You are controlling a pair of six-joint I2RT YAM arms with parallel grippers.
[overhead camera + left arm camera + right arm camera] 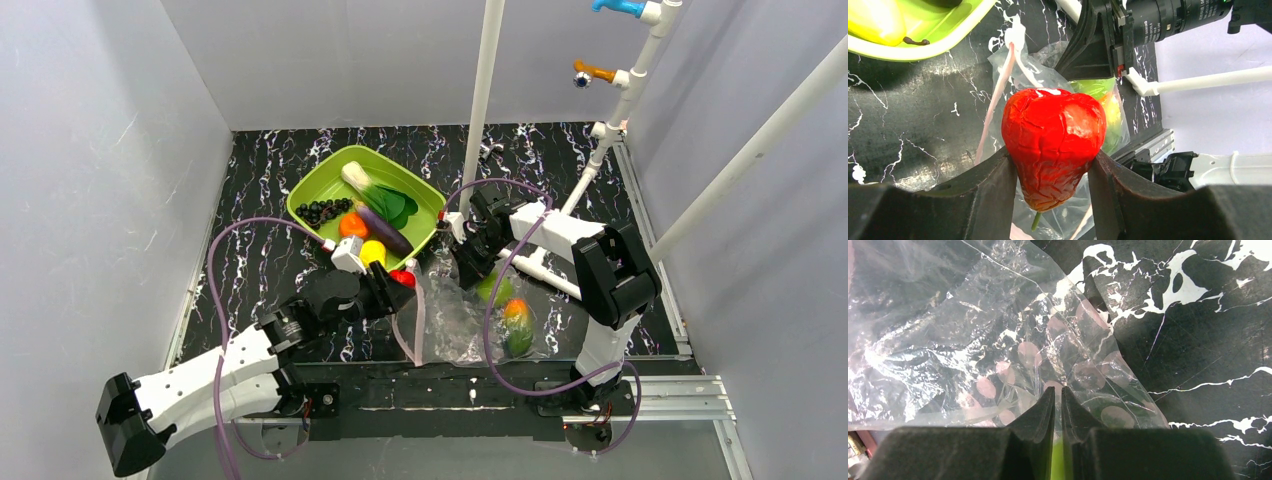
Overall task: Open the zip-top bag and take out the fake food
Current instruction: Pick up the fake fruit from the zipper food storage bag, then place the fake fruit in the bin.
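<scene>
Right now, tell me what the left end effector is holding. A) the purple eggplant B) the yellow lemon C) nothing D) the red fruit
D: the left wrist view shows the left end effector closed on the red fruit, one finger pressed against each side, with the zip-top bag lying behind it.
</scene>
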